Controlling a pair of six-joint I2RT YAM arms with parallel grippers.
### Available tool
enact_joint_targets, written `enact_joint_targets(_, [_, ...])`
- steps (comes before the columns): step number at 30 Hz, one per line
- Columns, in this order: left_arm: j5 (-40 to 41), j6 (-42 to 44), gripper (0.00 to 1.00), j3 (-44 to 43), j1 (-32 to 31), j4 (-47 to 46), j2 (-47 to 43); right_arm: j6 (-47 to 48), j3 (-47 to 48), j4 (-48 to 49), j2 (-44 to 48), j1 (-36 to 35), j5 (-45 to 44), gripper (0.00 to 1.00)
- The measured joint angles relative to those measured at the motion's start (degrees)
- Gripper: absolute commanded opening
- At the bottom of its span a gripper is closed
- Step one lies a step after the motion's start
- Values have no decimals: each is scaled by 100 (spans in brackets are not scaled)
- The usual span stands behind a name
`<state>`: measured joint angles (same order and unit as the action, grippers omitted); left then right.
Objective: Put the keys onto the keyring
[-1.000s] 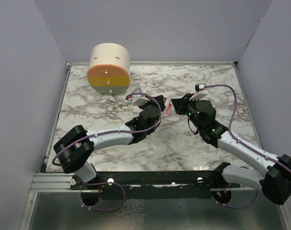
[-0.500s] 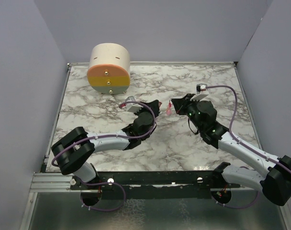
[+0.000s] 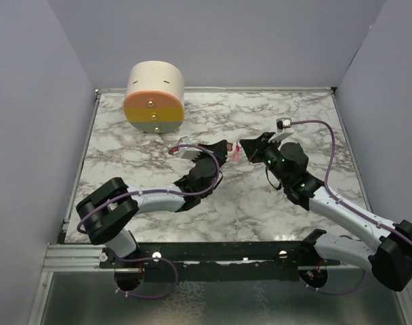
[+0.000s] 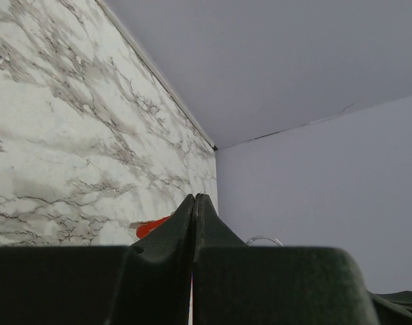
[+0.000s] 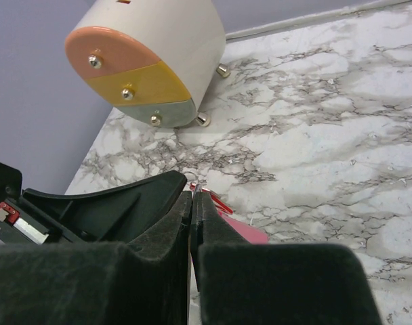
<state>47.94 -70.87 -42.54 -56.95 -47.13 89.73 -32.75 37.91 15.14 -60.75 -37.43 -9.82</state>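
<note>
Mid white-marble table (image 3: 294, 108) — left gripper (image 3: 225, 145) and right gripper (image 3: 242, 146) both pressed together; thin dark keyring with pink strip (image 3: 237, 156) at right tips and tiny red key (image 5: 217, 202) at left tips — grip unclear. Cream cylindrical box (image 3: 155, 97) far-left.

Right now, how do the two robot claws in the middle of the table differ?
The left gripper points right, while the right gripper points left, facing it. A pink strip shows at the right gripper's tip, while the left gripper has only a red piece peeking out beside its fingers. Both are shut, with their tips close together but apart.
</note>
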Motion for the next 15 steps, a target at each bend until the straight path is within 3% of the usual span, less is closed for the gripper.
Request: enact_joint_targets(15, [-105, -168, 0, -9, 26, -2, 39, -2, -63, 313, -350, 0, 199, 1])
